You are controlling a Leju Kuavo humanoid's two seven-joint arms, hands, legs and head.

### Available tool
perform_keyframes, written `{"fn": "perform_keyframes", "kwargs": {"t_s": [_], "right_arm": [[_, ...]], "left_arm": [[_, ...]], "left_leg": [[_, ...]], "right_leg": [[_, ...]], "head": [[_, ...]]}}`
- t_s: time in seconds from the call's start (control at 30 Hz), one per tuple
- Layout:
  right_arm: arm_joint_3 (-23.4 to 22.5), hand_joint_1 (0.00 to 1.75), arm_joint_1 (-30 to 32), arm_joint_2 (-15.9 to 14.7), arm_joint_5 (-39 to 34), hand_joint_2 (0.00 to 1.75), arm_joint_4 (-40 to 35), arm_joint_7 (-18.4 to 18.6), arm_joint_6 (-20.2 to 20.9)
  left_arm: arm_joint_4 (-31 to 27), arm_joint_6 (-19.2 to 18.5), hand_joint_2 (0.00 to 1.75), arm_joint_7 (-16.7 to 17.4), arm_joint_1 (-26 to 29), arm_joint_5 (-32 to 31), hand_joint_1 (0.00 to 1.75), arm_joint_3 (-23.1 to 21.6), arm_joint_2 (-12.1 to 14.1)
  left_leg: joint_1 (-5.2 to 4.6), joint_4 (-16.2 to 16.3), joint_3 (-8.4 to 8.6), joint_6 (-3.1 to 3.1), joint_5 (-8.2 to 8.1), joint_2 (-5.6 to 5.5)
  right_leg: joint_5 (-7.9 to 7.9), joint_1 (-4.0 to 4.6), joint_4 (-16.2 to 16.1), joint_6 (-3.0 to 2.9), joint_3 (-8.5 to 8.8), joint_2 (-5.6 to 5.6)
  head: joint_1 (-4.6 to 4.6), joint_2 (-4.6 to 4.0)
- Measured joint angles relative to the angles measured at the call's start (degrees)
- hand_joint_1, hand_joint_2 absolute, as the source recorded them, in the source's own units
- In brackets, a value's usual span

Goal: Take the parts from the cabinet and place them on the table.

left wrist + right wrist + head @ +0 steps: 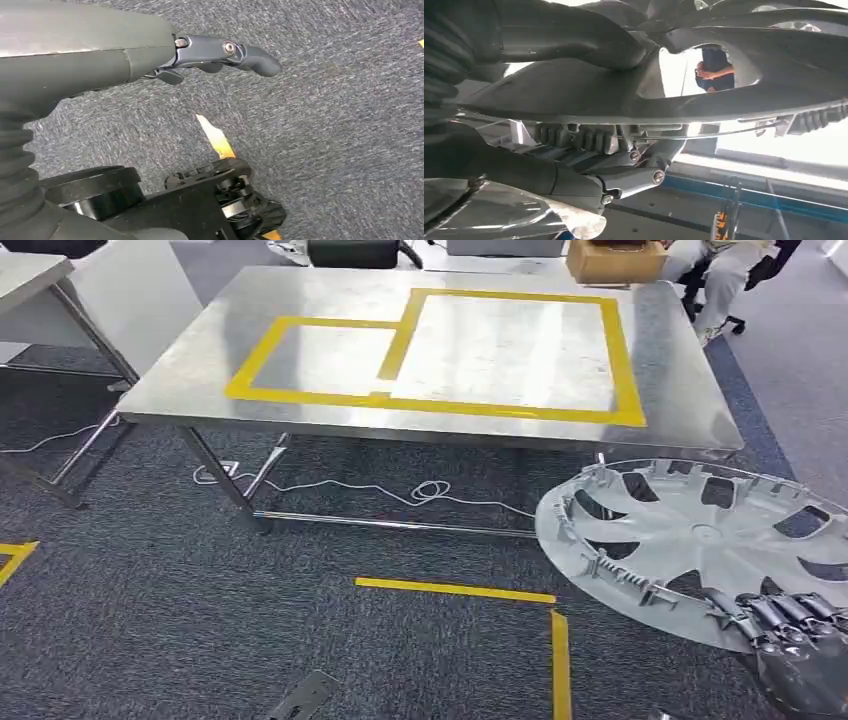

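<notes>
Right robot hand [790, 640] grips the rim of the grey plastic spoked wheel cover [700, 540], held roughly flat, off the near right corner of the steel surface with yellow tape boxes [180, 405]; placing means carrying it forward-left. Left robot hand [220, 55] hangs over carpet, holding nothing, fingers apart.

High head view; close, turned wrist views
</notes>
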Motion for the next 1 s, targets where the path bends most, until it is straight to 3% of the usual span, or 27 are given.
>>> {"fn": "perform_keyframes", "kwargs": {"t_s": [0.13, 0.27, 0.5, 0.73, 0.83, 1.0], "right_arm": [[0.00, 1.75, -0.83, -0.35, -0.46, 1.75, 0.07, -0.42, 0.46], [0.00, 1.75, -4.23, -1.07, -6.10, 1.75, 0.70, -3.00, 3.41], [0.98, 1.75, -20.45, -2.18, -13.89, 1.75, 5.94, -7.21, 12.23], [3.61, 1.75, -37.02, -3.78, -17.42, 1.75, 10.34, -8.74, 20.31], [5.71, 1.75, -42.42, -3.78, -17.86, 1.75, 12.18, -8.76, 22.05], [7.65, 1.75, -46.37, -3.78, -17.90, 1.75, 14.03, -8.90, 22.18]], "left_arm": [[0.00, 0.00, 1.75, -0.04, 0.00, -0.07, 0.00, 0.17, 0.00], [0.00, -0.39, 1.75, -0.04, -0.09, -0.74, 0.00, 0.20, 0.00], [-0.02, -1.73, 1.75, 0.09, -0.72, -2.42, 0.00, 0.13, -0.07], [-0.02, -2.51, 1.75, 0.50, -0.78, -3.58, 0.00, 0.04, -0.07], [-0.02, -2.75, 1.75, 0.66, -0.85, -3.85, 0.00, -0.20, -0.13], [-0.02, -2.89, 1.75, 0.68, -0.92, -4.04, 0.00, -0.28, -0.15]], "left_leg": [[0.00, 0.00, -0.01, 0.00, 0.01, 0.00], [0.00, 0.00, -0.09, 0.00, 0.00, 0.02], [-0.03, 0.03, -0.12, 0.09, 0.22, 0.05], [-0.03, 0.03, -0.24, 0.11, 0.33, 0.02], [-0.03, 0.03, -0.26, 0.12, 0.36, -0.01], [-0.01, 0.03, -0.34, 0.12, 0.36, -0.06]], "right_leg": [[0.00, 0.00, 0.00, 0.00, -0.01, 0.00], [0.00, -0.01, 0.01, 0.00, -0.02, 0.05], [0.26, -0.04, 0.01, 0.05, -0.17, 0.06], [0.34, -0.04, 0.03, 0.08, -0.29, 0.05], [0.34, -0.04, 0.03, 0.07, -0.32, -0.01], [0.34, -0.03, 0.04, 0.07, -0.36, -0.05]], "head": [[0.02, 0.00], [0.02, 0.00], [0.02, 0.00], [0.00, 0.00], [0.02, 0.00], [0.02, 0.00]]}}
